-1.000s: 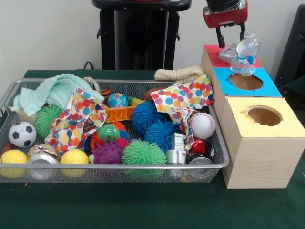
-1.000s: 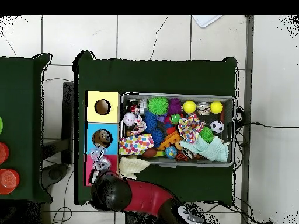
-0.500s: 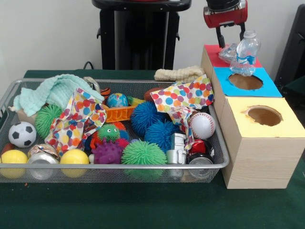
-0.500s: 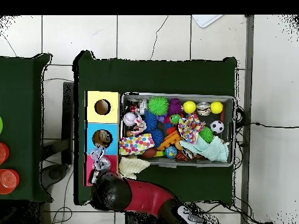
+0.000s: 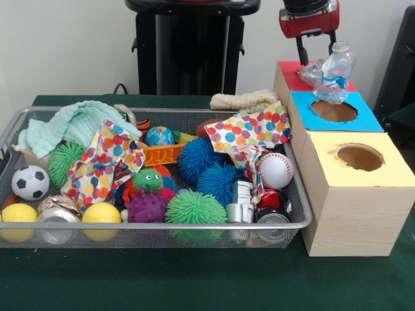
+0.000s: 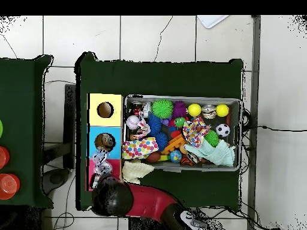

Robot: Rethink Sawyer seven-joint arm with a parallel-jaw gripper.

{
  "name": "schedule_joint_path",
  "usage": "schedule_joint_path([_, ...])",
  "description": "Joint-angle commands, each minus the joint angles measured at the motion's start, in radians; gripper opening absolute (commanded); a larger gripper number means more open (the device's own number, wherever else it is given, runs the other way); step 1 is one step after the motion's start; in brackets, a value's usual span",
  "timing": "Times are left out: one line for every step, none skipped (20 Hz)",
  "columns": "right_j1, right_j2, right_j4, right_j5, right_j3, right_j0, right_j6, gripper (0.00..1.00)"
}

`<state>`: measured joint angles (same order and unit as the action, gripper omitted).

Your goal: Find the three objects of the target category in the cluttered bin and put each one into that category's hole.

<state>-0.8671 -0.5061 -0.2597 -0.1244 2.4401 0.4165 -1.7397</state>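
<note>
Above red box: tool open, clear of bottle leaning over blue hole; could topple off, resting unsteadily.

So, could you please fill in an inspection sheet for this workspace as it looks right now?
Surface: green table cover, holding a wire bin and a three-hole box.
Job's things: clear plastic bottle leaning on the box, across the red and blue sections.
Clutter: spiky balls, baseball, soccer ball, yellow balls, cans, polka-dot cloths, mint towel.
Grippers: gripper above the bottle, jaws apart, holding nothing.
Cables: black cable behind the table.
Surroundings: tiled floor; second green table alongside.
</note>
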Motion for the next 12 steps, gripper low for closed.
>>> schedule_joint_path([0.005,0.003,-0.08,-0.029,-0.176,-0.01,-0.206,1.0])
schedule_joint_path([0.005,0.003,-0.081,-0.031,-0.177,-0.011,-0.206,1.0])
schedule_joint_path([0.004,0.004,-0.081,-0.029,-0.176,-0.012,-0.207,1.0])
schedule_joint_path([0.003,0.004,-0.081,-0.027,-0.174,-0.013,-0.208,1.0])
schedule_joint_path([0.003,0.0,-0.08,-0.021,-0.17,-0.012,-0.21,1.0])
schedule_joint_path([0.004,0.002,-0.08,-0.018,-0.171,-0.014,-0.21,1.0])
schedule_joint_path([0.003,0.001,-0.079,-0.018,-0.17,-0.013,-0.21,1.0])
schedule_joint_path([0.003,0.003,-0.079,-0.018,-0.17,-0.015,-0.209,1.0])
schedule_joint_path([0.001,0.006,-0.079,-0.022,-0.171,-0.017,-0.208,1.0])
schedule_joint_path([-0.001,0.007,-0.079,-0.026,-0.171,-0.017,-0.207,1.0])
schedule_joint_path([-0.002,0.009,-0.08,-0.031,-0.172,-0.018,-0.206,1.0])
schedule_joint_path([-0.004,0.01,-0.08,-0.034,-0.171,-0.017,-0.206,1.0])
